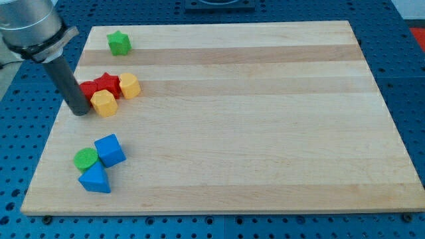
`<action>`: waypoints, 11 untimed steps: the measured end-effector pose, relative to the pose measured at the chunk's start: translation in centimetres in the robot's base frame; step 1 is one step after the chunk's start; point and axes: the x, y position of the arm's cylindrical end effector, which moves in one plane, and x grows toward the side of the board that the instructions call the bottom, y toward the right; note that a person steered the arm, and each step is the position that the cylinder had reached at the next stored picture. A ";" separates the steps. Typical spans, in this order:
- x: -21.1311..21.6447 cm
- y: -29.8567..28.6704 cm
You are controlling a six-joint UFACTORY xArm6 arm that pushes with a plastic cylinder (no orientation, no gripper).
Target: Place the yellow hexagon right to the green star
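The green star point(119, 42) lies near the board's top left corner. Two yellow blocks sit below it: a yellow hexagon point(104, 103) and a second yellow block point(129, 85) up and to its right. A red star point(106, 83) lies between them, with a red block point(87, 89) on its left. My tip point(81, 111) rests on the board just left of the yellow hexagon, close to it and below the red block. The rod leans up to the view's top left.
A blue cube point(109, 150), a green round block point(85, 159) and a blue triangle point(95, 178) cluster at the bottom left. The wooden board point(265, 119) lies on a blue perforated table.
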 end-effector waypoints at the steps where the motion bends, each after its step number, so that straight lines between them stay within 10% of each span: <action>1: 0.0 3.4; 7: -10.9 24.3; 11: -8.5 19.5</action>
